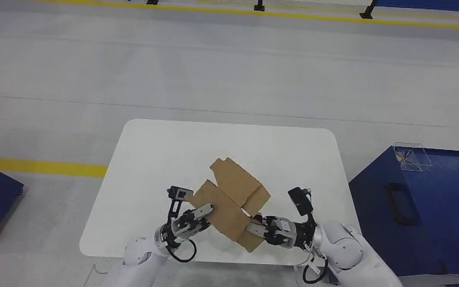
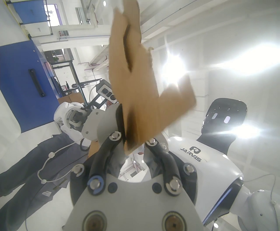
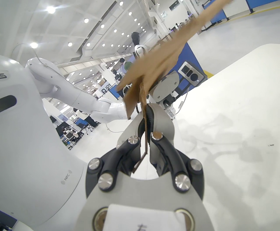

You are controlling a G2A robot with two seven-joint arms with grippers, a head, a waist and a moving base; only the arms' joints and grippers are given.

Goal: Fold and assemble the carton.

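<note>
L gripper (image 2: 131,131) opening, R gripper (image 3: 145,118) pinches carton (image 1: 233,197) (seemingly part-folded) over table (image 1: 179,151).

A white table with rounded corners (image 1: 143,143) stands on a pale grey, glossy floor (image 1: 215,64), and a yellow painted line (image 1: 50,168) runs up to the table's left edge. Beside its right edge sits a blue metal cabinet with a black handle (image 1: 430,237), with a clear plastic box (image 1: 412,156) on top. Rows of round ceiling lamps (image 3: 86,20) shine overhead.
</note>
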